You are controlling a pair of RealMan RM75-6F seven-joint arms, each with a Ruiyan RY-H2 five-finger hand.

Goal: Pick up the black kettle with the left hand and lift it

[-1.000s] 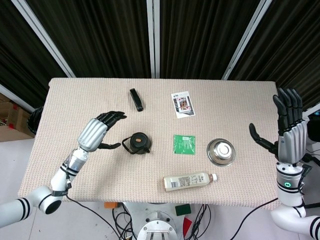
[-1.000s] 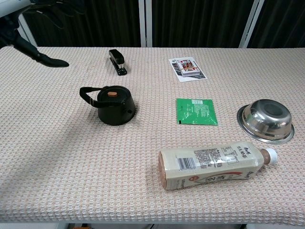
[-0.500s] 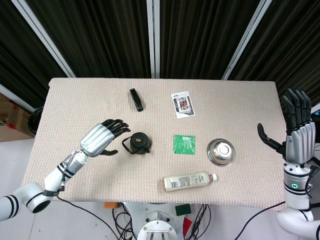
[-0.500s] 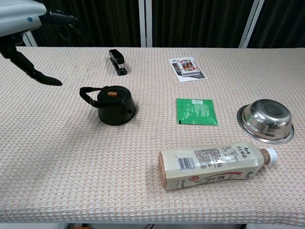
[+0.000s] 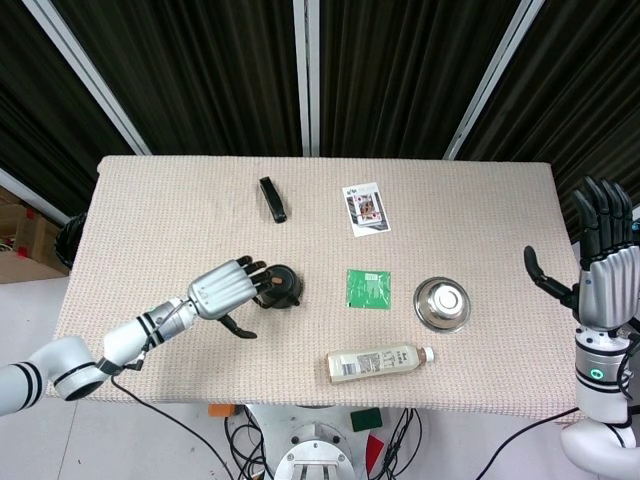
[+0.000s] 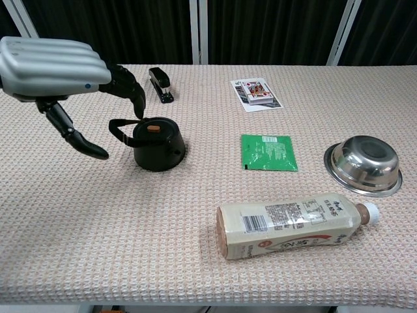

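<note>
The black kettle (image 6: 156,145) stands upright left of the table's middle, with an orange knob on its lid and its loop handle pointing left; in the head view the kettle (image 5: 282,288) is partly covered by fingers. My left hand (image 6: 58,72) hovers just left of and above the handle, fingers spread over it and thumb hanging below, holding nothing. In the head view the left hand (image 5: 228,290) reaches the kettle's left side. My right hand (image 5: 607,268) is raised, fingers apart, off the table's right edge.
A black stapler (image 6: 160,84) lies behind the kettle. A playing card pack (image 6: 255,93), a green packet (image 6: 268,151), a steel bowl (image 6: 365,164) and a lying milk-tea bottle (image 6: 292,226) are to the right. The table's front edge (image 5: 300,398) is near.
My left hand has moved right and down, from well left of the kettle to right over its handle. The right hand has drifted slightly further right. The kettle has not moved.
</note>
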